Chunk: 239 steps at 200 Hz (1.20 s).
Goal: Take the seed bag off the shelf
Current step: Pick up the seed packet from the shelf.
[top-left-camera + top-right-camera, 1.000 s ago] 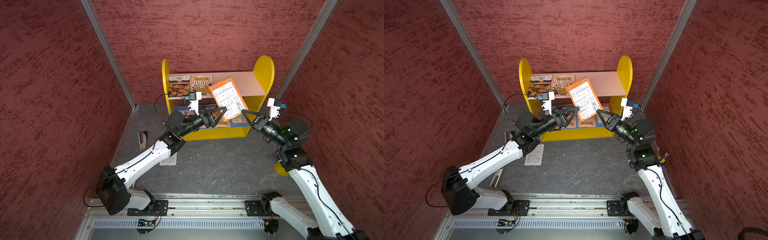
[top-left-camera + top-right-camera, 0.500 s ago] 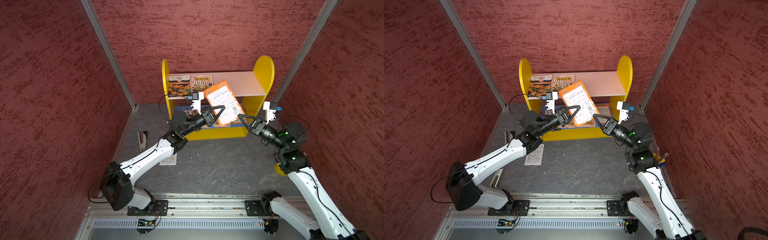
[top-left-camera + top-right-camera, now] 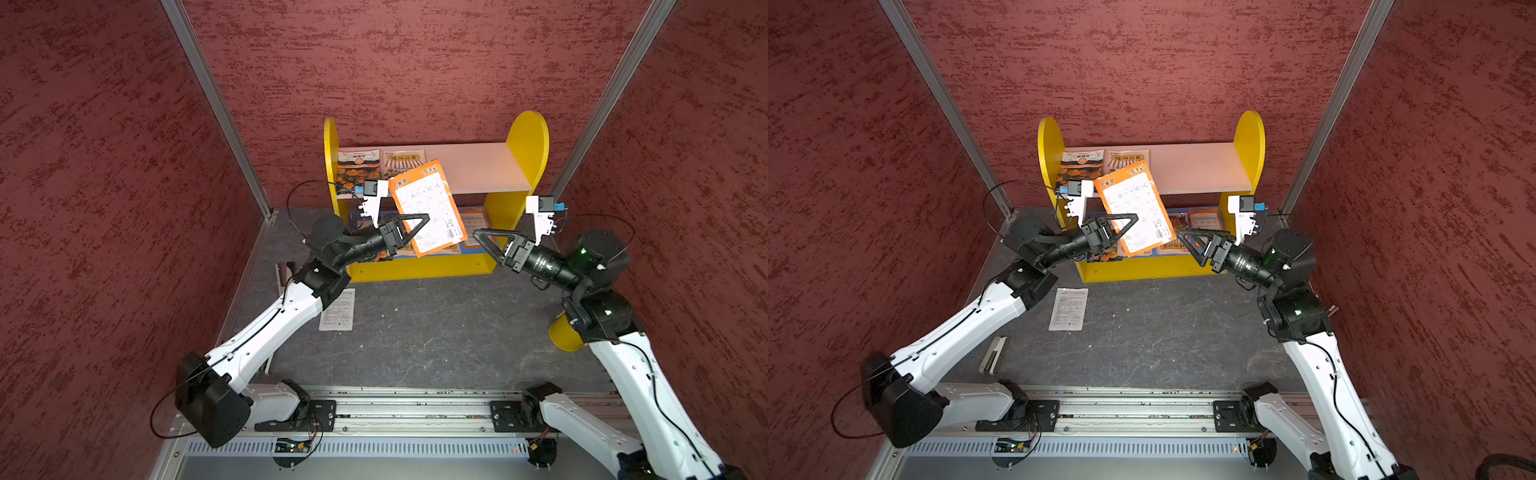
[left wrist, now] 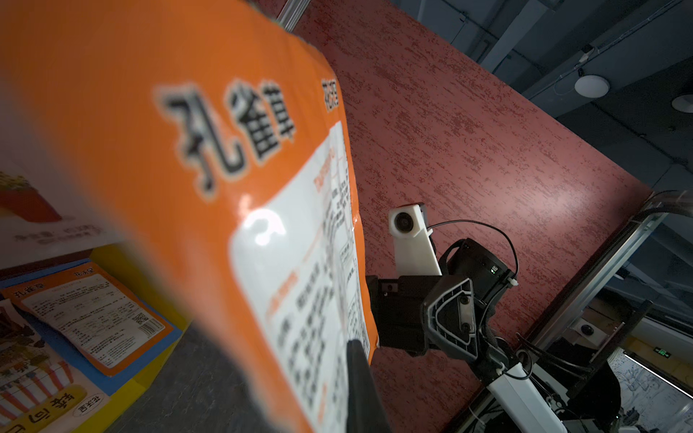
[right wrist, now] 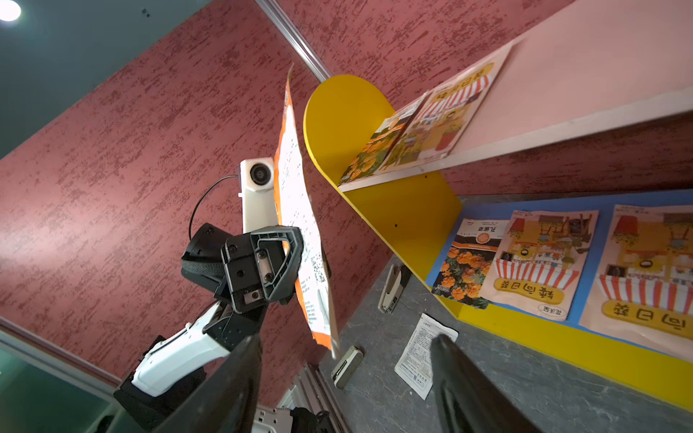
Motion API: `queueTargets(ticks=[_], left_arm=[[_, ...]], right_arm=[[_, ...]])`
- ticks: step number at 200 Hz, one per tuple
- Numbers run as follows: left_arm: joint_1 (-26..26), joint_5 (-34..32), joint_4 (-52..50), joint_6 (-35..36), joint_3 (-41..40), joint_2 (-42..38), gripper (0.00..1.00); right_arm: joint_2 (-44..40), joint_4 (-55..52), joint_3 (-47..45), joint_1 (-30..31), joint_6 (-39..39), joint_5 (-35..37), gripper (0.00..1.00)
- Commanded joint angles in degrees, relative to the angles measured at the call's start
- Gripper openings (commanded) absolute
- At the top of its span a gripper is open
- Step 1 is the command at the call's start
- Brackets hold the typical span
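Seed bag point(image 3: 432, 195): hung tilted in the air before the shelf point(image 3: 478, 166), clear of both boards, pinched in the closed left gripper point(image 3: 422, 222). Right gripper point(image 3: 478, 237): spread open, empty, just beside its corner. Judged already off the shelf; needed next: lowering to the tabletop point(image 3: 415, 332), then release.

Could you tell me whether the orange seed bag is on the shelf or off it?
Off: the orange seed bag hangs tilted in the air before the shelf, pinched by the left gripper.
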Motion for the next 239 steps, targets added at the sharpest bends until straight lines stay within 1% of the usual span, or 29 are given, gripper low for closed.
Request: queueTargets(ticks=[1,21,42,88,102,114,147,160,169,173,177,183,191,195,198,202,214,220,239], left_arm=[[1.0,9.2,-9.7,4.7,-0.5,-2.5,0.0],[0.7,12.2,-11.5,5.4,-0.2,-2.8,0.0],[0.0,13.6,-11.2,5.3,-0.1,-2.4,0.0],[-1.5,13.7,-10.8,5.7,1.0,-1.2,0.0],[-1.8,13.6,-11.2,5.9,1.6,-0.7,0.0],[-2.0,13.5,-11.3,6.0,1.8,-0.5,0.0],[-2.0,12.2,-12.0,6.5,1.4,-1.1,0.0],[-1.9,11.9,-13.0,7.1,1.6,-1.3,0.0],[-1.9,11.8,-13.4,7.4,1.7,-1.5,0.01],[-1.9,11.8,-13.5,7.5,1.7,-1.6,0.04],[-2.0,11.6,-13.6,7.5,1.7,-1.6,0.09],[-1.9,11.4,-13.9,7.5,1.6,-1.6,0.21],[-1.8,11.3,-14.2,7.6,1.6,-1.7,0.37],[-1.7,11.2,-14.4,7.6,1.6,-1.8,0.46],[-1.6,11.0,-14.7,7.6,1.7,-1.9,0.58],[-1.4,10.7,-15.3,7.7,1.7,-2.0,0.68],[-1.0,8.6,-18.7,8.8,1.6,-2.9,0.9],[-0.6,7.2,-21.0,9.9,1.8,-3.8,0.99],[0.7,3.4,-28.6,13.6,2.1,-7.1,1.0]], right_arm=[[1.8,-7.8,4.6,0.3,-7.0,-6.6,0.74],[4.2,-8.0,7.2,0.4,-7.1,-10.6,0.73],[6.2,-7.2,8.4,1.0,-6.8,-12.6,0.71],[7.9,-5.6,8.1,4.0,-7.0,-12.8,0.65],[8.4,-5.3,8.0,4.9,-7.1,-12.5,0.6],[8.7,-5.3,7.9,5.8,-7.4,-12.0,0.51],[9.0,-6.7,7.7,7.1,-8.7,-10.5,0.2],[8.9,-6.7,7.4,7.3,-8.9,-9.8,0.11],[8.9,-6.6,7.2,7.3,-8.8,-9.7,0.07],[8.9,-6.6,7.1,7.3,-8.7,-9.5,0.05],[8.9,-6.4,7.1,7.4,-8.6,-9.4,0.03],[9.0,-6.0,6.9,7.5,-8.2,-9.3,0.0],[9.0,-5.1,6.5,7.5,-7.3,-8.8,0.0],[8.9,-4.6,6.2,7.5,-6.8,-8.6,0.0],[8.9,-4.3,6.0,7.6,-6.4,-8.6,0.0],[8.8,-3.9,5.8,7.7,-6.0,-8.5,0.0],[8.2,-3.5,4.5,8.0,-5.6,-6.7,0.0],[7.7,-3.7,3.8,8.1,-5.5,-5.5,0.0],[6.5,-4.8,0.7,9.0,-4.9,-1.6,0.0]])
